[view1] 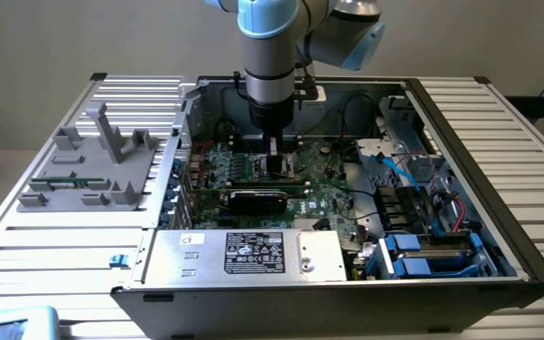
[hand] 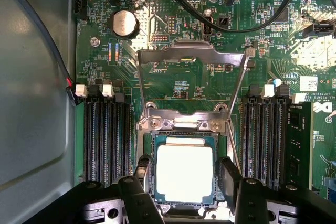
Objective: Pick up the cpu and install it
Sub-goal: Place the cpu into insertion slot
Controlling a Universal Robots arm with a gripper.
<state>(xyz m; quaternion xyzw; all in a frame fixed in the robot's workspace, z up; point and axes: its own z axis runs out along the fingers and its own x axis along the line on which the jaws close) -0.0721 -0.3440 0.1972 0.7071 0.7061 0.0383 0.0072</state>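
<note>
Fingers: black, nearest the lens, spread wide. Released by the look of it, though a light touch at the chip's edges cannot be ruled out.

Cpu: lies flat between the fingers, silver top up, square within the socket. One finger stands just beside each of two opposite edges.

Beyond the fingertips: the socket's metal retaining frame is swung up and open, its hinge end just past the chip. A coin battery sits farther out past the frame.

Outboard of each finger: a bank of memory slots, running the same way as the fingers.

Exterior view: arm reaches straight down into the open computer case, which rests on the slatted counter. The fingers are low over the board.

Step in hand (judgement): seating. The pickup looks done and the chip appears down in its socket, at or about let-go. The install is not complete, as the frame is not yet closed over the chip.

Next move calls for (judgement): a clean straight path with no sideways drag. The fingers sit tight to the chip, the contacts beneath it would bend easily, and the upright frame stands close.
</note>
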